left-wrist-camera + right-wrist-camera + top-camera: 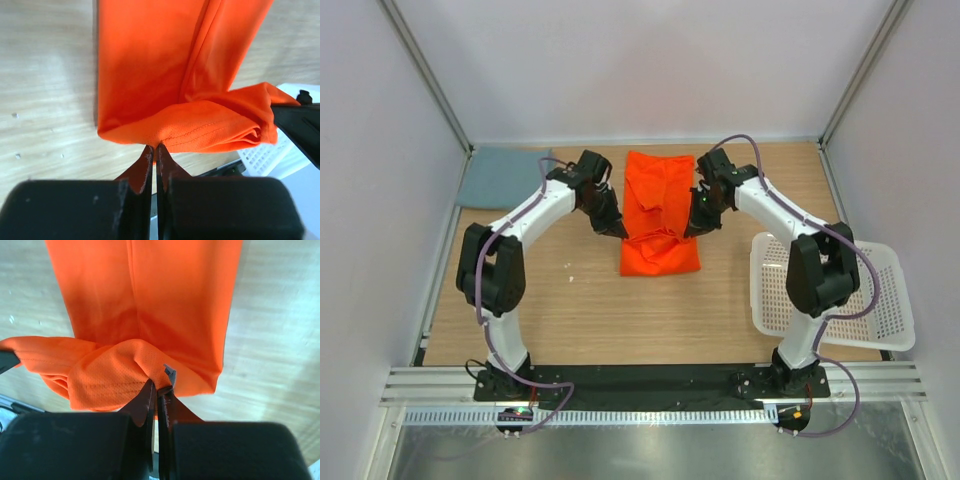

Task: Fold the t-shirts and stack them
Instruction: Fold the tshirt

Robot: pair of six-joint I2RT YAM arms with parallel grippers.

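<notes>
The orange t-shirt point(660, 200) lies lengthwise in the middle of the table, and its near hem is lifted and bunched between the two grippers. My left gripper point(617, 230) is shut on the hem's left corner, which the left wrist view shows as orange fabric point(150, 65) pinched at the fingertips point(156, 147). At the right corner my right gripper point(692, 228) is shut on the hem point(115, 380), beside a small grey tag point(170, 374). The grey-blue t-shirt point(500, 177) lies flat at the far left corner, away from both arms.
A white perforated basket point(880, 300) sits at the right edge of the table, by the right arm's base. White walls and metal posts close in the far side and both sides.
</notes>
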